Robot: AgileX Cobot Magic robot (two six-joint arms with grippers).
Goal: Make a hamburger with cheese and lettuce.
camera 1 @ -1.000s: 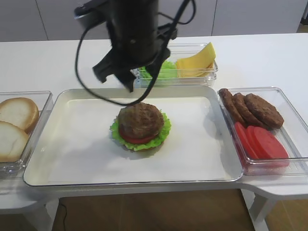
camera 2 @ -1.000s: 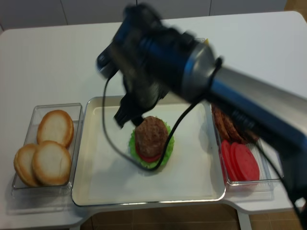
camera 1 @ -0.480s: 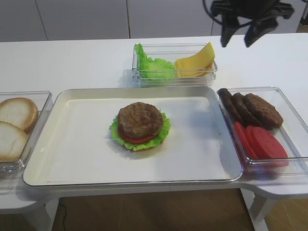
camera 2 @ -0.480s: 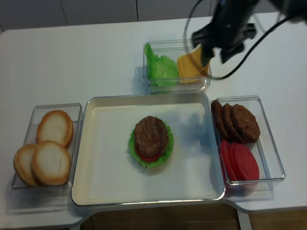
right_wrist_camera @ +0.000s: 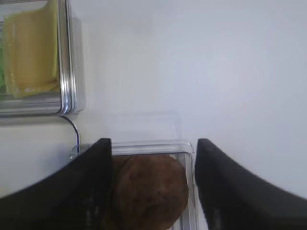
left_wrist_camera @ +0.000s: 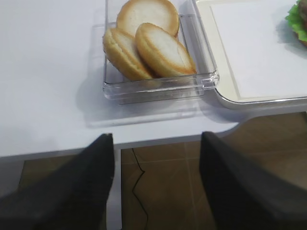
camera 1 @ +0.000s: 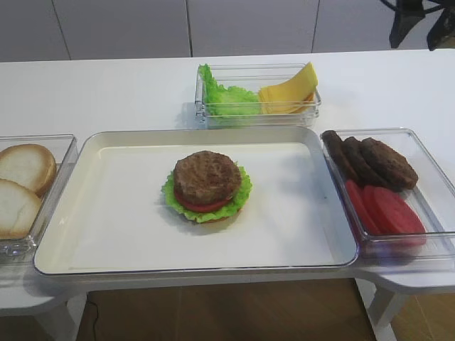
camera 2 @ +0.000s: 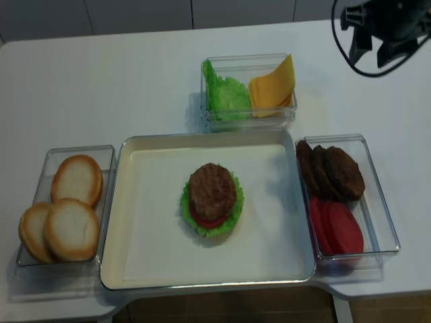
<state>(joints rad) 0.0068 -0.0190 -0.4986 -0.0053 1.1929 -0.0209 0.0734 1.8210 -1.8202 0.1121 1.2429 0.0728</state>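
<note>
Black right tool [camera 2: 378, 44] hovers, jaws apart, seemingly empty, beyond the cheese [camera 2: 273, 86].

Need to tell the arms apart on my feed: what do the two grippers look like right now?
Both look alike: matte black, two broad flat jaws with rounded edges, no markings visible. The right gripper fills the bottom of its wrist view, as does the left gripper. In the overhead view a thin black cable loops beside the right one.

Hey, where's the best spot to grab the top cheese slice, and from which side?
Probably the raised corner of the cheese: the slices lean tilted in their clear container, so that corner sticks above the rim. Come from above, one finger on each flat face.
</note>
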